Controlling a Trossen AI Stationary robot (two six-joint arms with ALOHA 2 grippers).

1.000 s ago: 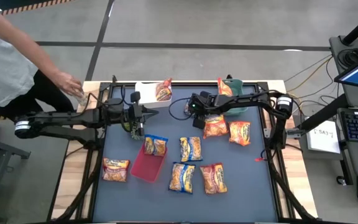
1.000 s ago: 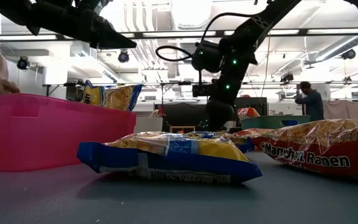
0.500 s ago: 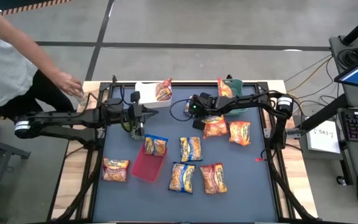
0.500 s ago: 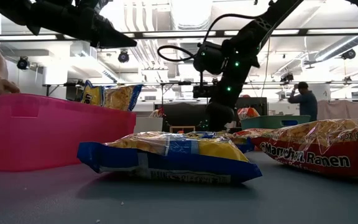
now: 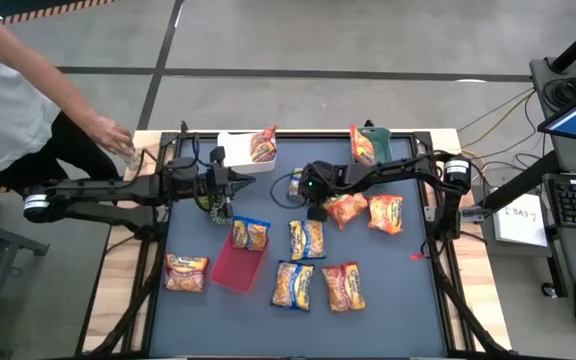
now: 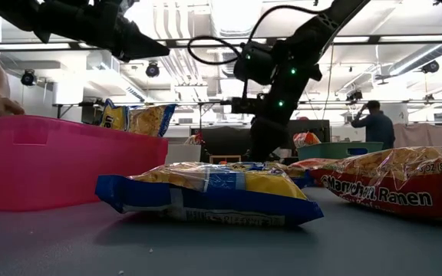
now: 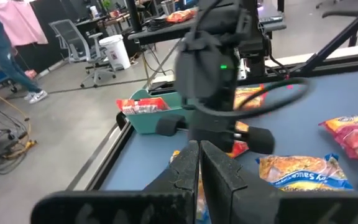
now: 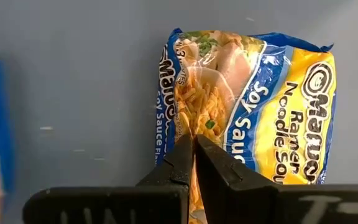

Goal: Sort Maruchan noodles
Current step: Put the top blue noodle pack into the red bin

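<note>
High view, left to right: a person's hand (image 5: pixel 115 135) at upper left by the table edge; left gripper (image 5: pixel 230 182) left of centre, fingers pressed together on nothing; red tray (image 5: pixel 236 268) lower left with a blue-trimmed packet (image 5: pixel 250 234) at its upper end. At centre, right gripper (image 5: pixel 295 184) clamped on a blue soy sauce packet (image 8: pixel 253 106). More Maruchan noodles (image 5: pixel 313 262) scattered centre and right; green bin (image 5: pixel 383 160) at upper right.

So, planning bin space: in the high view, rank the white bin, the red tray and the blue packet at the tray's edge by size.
Too alike to rank: white bin, red tray.
Smallest: blue packet.
</note>
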